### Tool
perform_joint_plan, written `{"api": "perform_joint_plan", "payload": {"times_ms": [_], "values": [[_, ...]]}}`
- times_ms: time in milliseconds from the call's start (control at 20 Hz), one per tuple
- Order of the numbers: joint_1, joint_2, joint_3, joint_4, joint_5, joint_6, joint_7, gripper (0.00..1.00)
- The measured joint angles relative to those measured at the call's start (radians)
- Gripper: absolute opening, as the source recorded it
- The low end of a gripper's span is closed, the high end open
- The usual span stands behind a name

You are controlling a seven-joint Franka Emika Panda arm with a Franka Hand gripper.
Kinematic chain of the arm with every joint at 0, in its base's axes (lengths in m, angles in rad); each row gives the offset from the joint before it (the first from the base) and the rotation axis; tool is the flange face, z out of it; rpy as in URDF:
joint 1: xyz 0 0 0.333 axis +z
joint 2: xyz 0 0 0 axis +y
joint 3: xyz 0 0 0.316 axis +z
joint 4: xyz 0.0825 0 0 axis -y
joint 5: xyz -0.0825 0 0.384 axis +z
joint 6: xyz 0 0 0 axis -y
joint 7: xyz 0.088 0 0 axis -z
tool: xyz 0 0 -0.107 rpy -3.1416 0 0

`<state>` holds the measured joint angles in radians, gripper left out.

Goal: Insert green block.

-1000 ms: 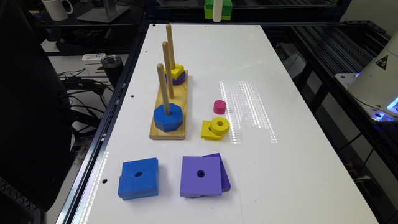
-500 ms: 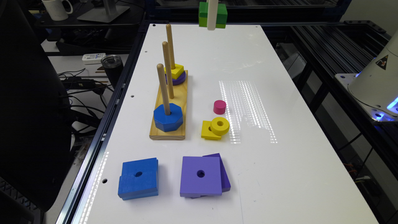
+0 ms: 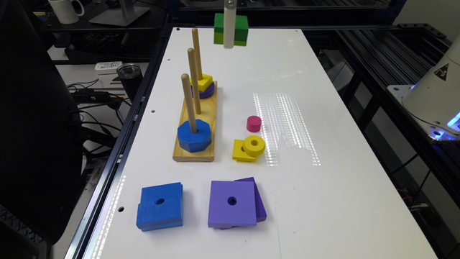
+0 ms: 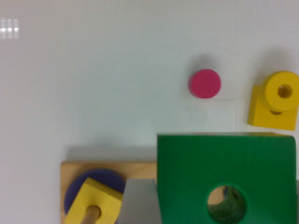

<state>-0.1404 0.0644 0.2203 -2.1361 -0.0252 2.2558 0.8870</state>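
The green block [image 3: 239, 29], dark green over lime green, hangs in the air above the table's far end, with my gripper [image 3: 229, 37] shut on it. In the wrist view the green block [image 4: 226, 175] shows its round centre hole, and one grey finger [image 4: 138, 203] presses its side. It hangs to the exterior view's right of the wooden base [image 3: 194, 154] and its three upright pegs, about level with the far peg's top. The near peg carries a blue octagon [image 3: 194, 136]. The middle peg [image 3: 193, 79] is bare. The far peg holds a small yellow square [image 3: 202, 82] over a purple disc [image 3: 208, 91].
A pink cylinder [image 3: 253, 123] and a yellow ring on a yellow square [image 3: 249, 147] lie on the white table, to the exterior view's right of the base. A blue square [image 3: 160, 205] and stacked purple squares [image 3: 233, 203] sit near the front edge. The robot's base [image 3: 436, 90] stands off the table.
My gripper has carried the green block toward the exterior view's left and lower in the picture, closer to the pegs. Nothing on the table has moved.
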Motion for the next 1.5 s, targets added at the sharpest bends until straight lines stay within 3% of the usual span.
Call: {"api": "perform_joint_plan", "payload": {"times_ms": [350,700,850,1150,1500], "values": [[0.0,0.059,0.047,0.063,-0.0091,-0.001,0.05,0.0],[0.001,0.108,0.084,0.116,-0.0312,-0.003,0.098,0.0],[0.001,0.132,0.1,0.141,-0.0449,-0.003,0.121,0.0],[0.002,0.16,0.119,0.17,-0.0615,-0.004,0.146,0.0],[0.002,0.168,0.126,0.181,-0.0645,-0.005,0.154,0.0]]}}
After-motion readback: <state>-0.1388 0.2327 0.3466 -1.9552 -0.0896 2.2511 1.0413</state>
